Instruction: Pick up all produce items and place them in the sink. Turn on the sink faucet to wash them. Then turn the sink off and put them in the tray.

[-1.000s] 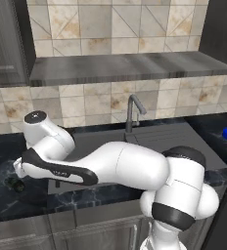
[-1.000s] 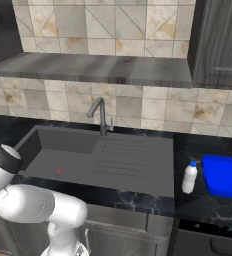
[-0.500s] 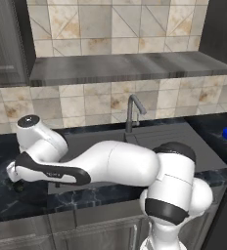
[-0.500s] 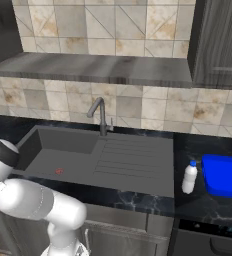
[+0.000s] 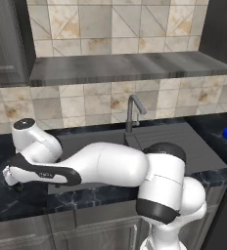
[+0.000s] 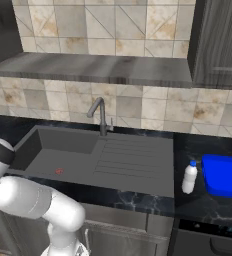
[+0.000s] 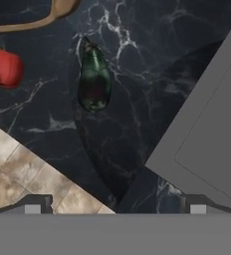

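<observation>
Marble counter (image 7: pixel 132 89) holds green produce (image 7: pixel 93 79), red produce (image 7: pixel 4 67), under the spread gripper (image 7: pixel 115 209).

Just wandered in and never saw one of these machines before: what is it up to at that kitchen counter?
The white arm is stretched out low to the left of the sink, its open fingers hovering over the dark marble counter. Below them lie a dark green vegetable and a red one, neither picked up yet. The sink holds nothing, and the blue tray waits at the far right.
</observation>
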